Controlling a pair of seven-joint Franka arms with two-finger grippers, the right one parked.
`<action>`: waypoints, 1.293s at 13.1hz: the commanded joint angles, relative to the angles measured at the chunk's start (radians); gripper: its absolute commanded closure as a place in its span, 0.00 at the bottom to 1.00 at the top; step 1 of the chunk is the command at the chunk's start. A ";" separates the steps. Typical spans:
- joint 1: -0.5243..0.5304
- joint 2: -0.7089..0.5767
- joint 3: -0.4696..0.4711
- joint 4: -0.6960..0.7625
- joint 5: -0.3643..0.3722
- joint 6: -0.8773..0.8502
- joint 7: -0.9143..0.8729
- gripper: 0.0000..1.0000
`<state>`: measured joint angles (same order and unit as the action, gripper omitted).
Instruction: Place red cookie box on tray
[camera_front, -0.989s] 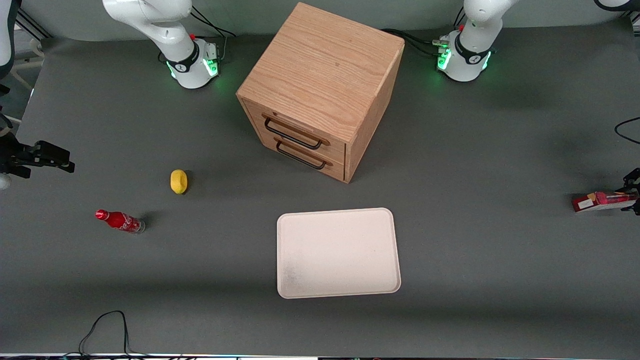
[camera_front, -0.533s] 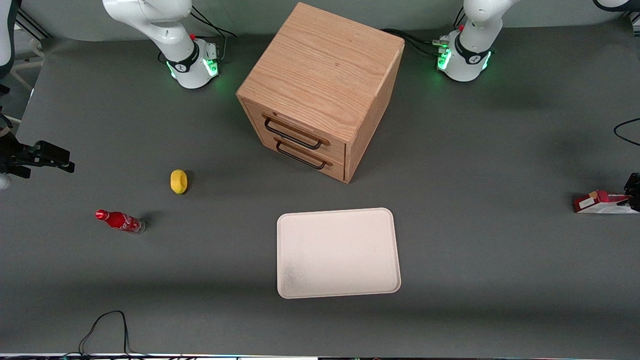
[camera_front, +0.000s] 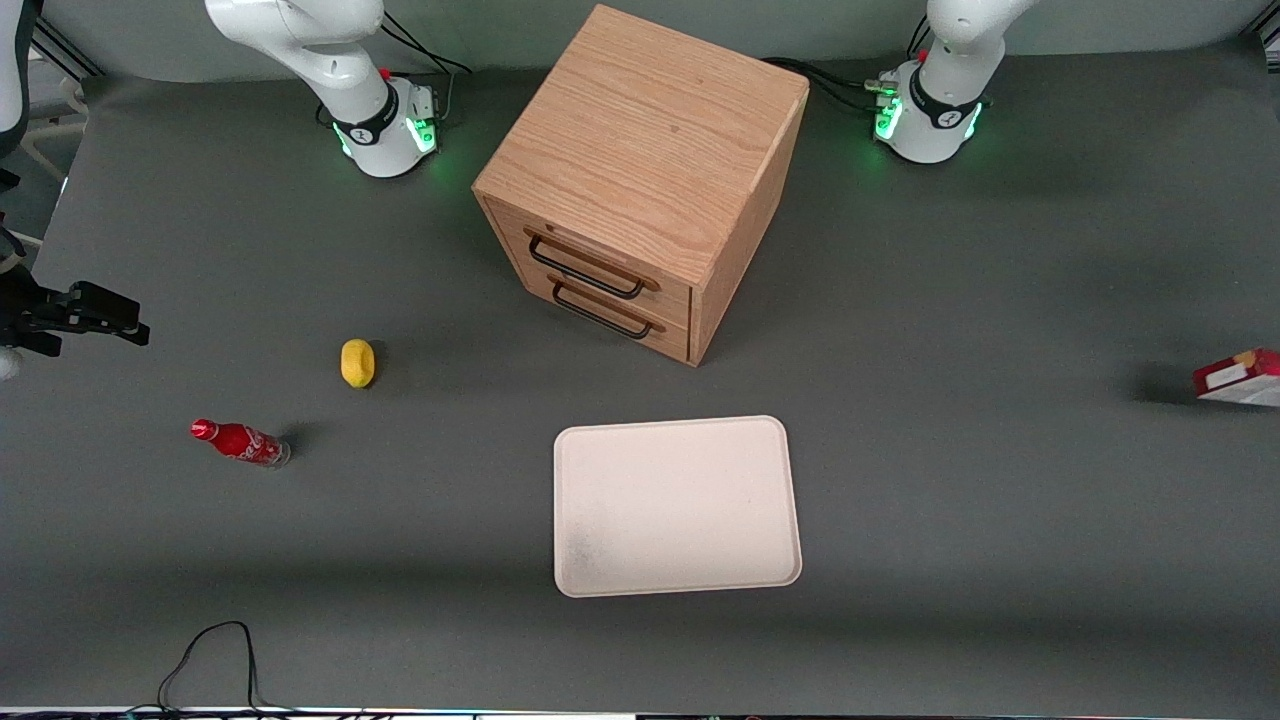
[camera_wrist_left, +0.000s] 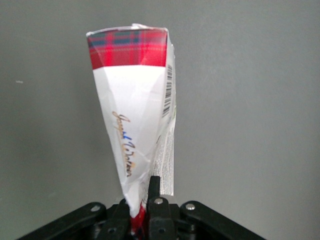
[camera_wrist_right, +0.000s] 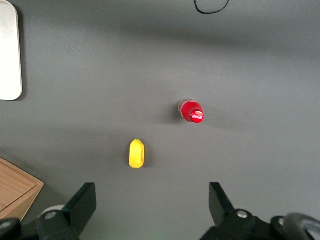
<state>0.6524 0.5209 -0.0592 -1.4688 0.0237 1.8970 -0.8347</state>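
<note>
Lifting off the worktop (camera_front: 1000, 480) since a moment ago, the red cookie box (camera_wrist_left: 134, 115) hangs pinched in the gripper (camera_wrist_left: 142, 212) fingers (camera_wrist_left: 155, 200), well apart from the tray (camera_front: 676, 505).

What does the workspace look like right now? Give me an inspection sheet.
Surface: dark grey table, flat, no spills seen.
Job's things: red cookie box is pinched at one end in the claw and shows at the working arm's end of the table, with its shadow on the table beside it; tray holds nothing and lies nearer the front camera than the cabinet.
Clutter: wooden cabinet, both drawers closed; yellow lemon; red cola bottle.
Claw: left claw shut on the cookie box, above bare table.
Cables: black loop at the table's front edge; black cables at both arm bases.
Surroundings: pale wall behind the table; metal framing past its left edge.
</note>
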 joint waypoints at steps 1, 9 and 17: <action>-0.016 -0.085 0.009 0.048 0.027 -0.139 0.186 1.00; -0.025 -0.271 0.006 0.051 0.048 -0.269 1.010 1.00; -0.178 -0.282 -0.002 0.064 0.053 -0.320 1.081 1.00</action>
<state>0.5852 0.2567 -0.0686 -1.4053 0.0582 1.6143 0.3116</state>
